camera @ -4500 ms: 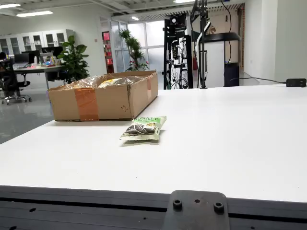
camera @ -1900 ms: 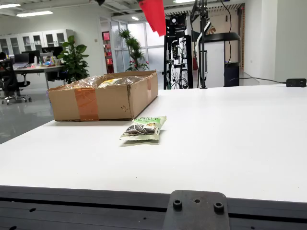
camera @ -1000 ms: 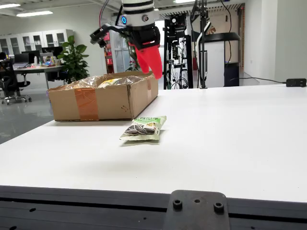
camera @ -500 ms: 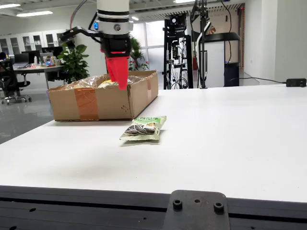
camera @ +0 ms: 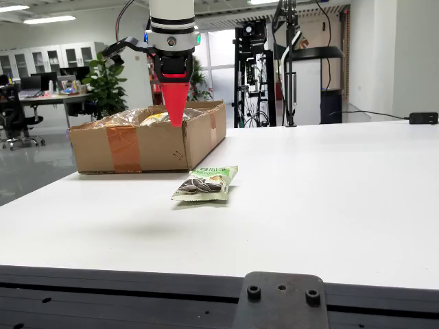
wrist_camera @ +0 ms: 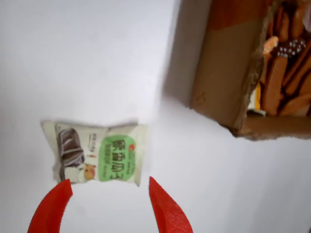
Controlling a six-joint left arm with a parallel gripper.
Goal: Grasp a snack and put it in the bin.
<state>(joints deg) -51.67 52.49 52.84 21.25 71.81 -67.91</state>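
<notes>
Overall, we found the gripper (wrist_camera: 109, 206) high above the bench (camera: 329, 199), fingers (wrist_camera: 165, 208) spread and empty. The snack packet (wrist_camera: 97, 153) lay flat just before the cardboard bin (camera: 147, 144). We judged centring over the packet necessary before descending to straddle it.

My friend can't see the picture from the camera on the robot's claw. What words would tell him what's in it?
A small green-and-white snack packet lies flat on a white table, just above the two open red fingers of the gripper. At the upper right is the corner of a cardboard box with more snacks inside.
</notes>
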